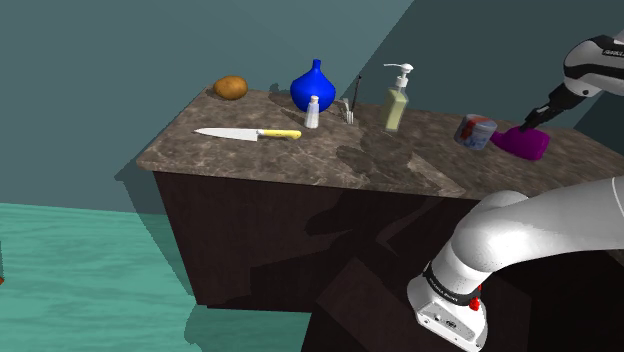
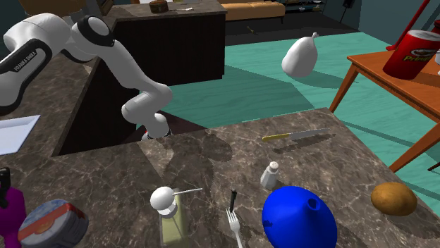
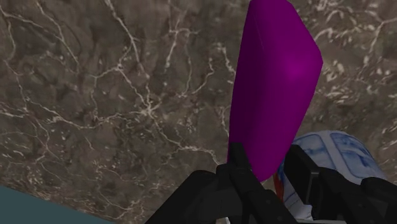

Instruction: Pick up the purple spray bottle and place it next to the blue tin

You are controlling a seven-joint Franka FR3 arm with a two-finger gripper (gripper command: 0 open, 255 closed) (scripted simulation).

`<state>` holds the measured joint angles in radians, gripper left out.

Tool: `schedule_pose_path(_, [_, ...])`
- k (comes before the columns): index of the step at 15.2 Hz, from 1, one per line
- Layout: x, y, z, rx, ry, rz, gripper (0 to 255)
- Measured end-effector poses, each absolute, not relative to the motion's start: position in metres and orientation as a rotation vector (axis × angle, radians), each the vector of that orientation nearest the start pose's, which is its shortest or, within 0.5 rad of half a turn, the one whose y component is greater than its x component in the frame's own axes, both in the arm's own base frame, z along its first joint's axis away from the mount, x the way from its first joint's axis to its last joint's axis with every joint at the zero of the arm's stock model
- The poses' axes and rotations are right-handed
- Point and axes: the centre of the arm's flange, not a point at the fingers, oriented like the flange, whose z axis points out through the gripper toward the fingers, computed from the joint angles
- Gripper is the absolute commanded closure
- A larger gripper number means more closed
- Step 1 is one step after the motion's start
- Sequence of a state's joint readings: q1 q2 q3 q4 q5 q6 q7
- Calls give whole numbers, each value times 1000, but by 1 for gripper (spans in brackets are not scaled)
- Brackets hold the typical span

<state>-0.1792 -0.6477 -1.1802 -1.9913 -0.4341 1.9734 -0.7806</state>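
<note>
My gripper (image 3: 270, 164) is closed partway around the narrow end of the purple spray bottle (image 3: 277, 83). One black finger (image 3: 238, 159) presses each flank, so I have the bottle clasped between them. In the shoulder view the gripper (image 1: 534, 119) comes down at a slant from that view's right. The bottle (image 1: 522, 142) lies on its side low over the marble counter (image 1: 300, 160), near the counter's right end. I cannot tell whether it touches the stone. The blue tin (image 3: 347, 156) is just beside the bottle, also lying on its side, with red and white on its label (image 1: 475, 130).

Going towards the shoulder view's left along the counter's back, I see a soap dispenser (image 1: 397, 100), a fork (image 1: 348, 110), a small salt shaker (image 1: 312, 112), a round blue vase (image 1: 314, 86) and a potato (image 1: 230, 88) at the far corner. A knife with a yellow handle (image 1: 248, 133) lies flat in front of the vase, well apart from the bottle.
</note>
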Motion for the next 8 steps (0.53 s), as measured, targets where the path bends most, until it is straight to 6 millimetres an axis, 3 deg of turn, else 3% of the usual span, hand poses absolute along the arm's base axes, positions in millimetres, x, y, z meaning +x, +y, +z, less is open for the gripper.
schedule_pose_path(6, [-25, -528, 548, -3174, 737, -475, 255])
schedule_pose_path(7, [-25, -528, 548, -3174, 737, -475, 0])
schedule_pose_path(8, [-25, -528, 548, -3174, 737, -475, 0])
